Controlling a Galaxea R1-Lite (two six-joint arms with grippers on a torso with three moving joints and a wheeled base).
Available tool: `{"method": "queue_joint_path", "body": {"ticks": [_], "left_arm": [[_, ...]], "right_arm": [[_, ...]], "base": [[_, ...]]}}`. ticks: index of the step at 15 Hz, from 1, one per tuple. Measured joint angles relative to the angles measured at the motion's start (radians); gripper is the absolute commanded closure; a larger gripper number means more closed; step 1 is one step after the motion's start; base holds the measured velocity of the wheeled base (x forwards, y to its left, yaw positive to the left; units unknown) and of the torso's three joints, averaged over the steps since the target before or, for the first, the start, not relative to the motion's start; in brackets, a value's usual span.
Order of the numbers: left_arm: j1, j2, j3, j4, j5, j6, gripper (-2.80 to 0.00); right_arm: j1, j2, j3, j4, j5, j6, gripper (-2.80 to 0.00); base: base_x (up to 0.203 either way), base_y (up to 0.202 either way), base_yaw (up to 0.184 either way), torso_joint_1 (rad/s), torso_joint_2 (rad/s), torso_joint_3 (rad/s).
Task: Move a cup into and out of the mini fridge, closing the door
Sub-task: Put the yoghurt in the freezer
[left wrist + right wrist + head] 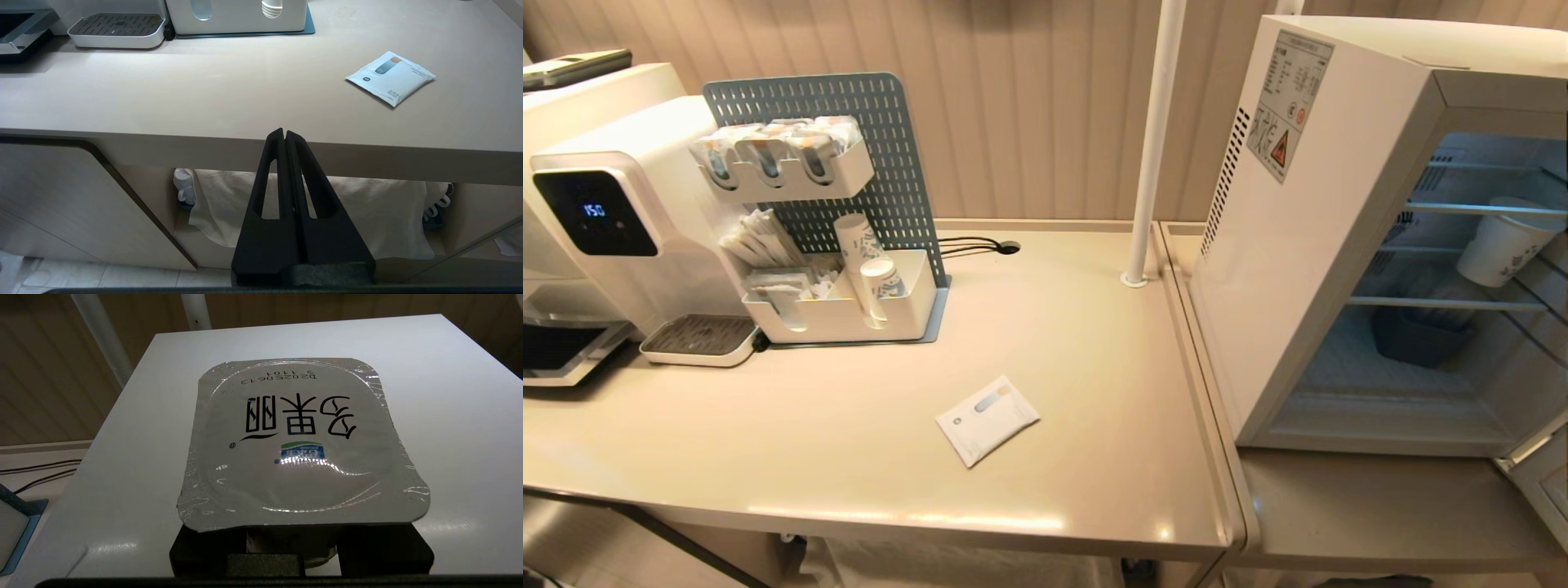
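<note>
The cup point(298, 445), squat and white with a square foil lid printed in black characters, is over the flat white top of the mini fridge point(449, 396). My right gripper point(292, 545) is shut on the cup's body, with one black finger point(204, 549) on each side under the lid. Whether the cup rests on the top or hangs just above it I cannot tell. In the head view the mini fridge point(1282, 269) stands at the right with its door point(1547, 482) swung open. My left gripper point(284, 132) is shut and empty, parked below the table's front edge.
A tall patterned paper cup point(1503, 241) sits on an upper wire shelf and a blue tub point(1417, 335) on the lower shelf. On the table point(849, 457) are a water dispenser point(605, 212), a pegboard organiser point(841, 245), a white sachet point(987, 419) and a white pole point(1152, 139).
</note>
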Motion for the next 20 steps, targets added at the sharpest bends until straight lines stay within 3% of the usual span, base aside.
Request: {"method": "queue_joint_path", "body": {"ticks": [6,11,20], "left_arm": [[0.000,0.000,0.000,0.000,0.000,0.000,0.00],[0.000,0.000,0.000,0.000,0.000,0.000,0.00],[0.000,0.000,0.000,-0.001,0.000,-0.001,0.00]], "right_arm": [[0.000,-0.360,0.304,0.010,0.034,-0.001,0.00],[0.007,-0.586,0.479,0.034,0.046,-0.001,0.00],[0.008,-0.832,0.586,0.118,0.111,0.000,0.00]], "base": [[0.000,0.000,0.000,0.000,0.00,0.000],[0.000,0.000,0.000,0.000,0.00,0.000],[0.000,0.000,0.000,0.000,0.00,0.000]]}}
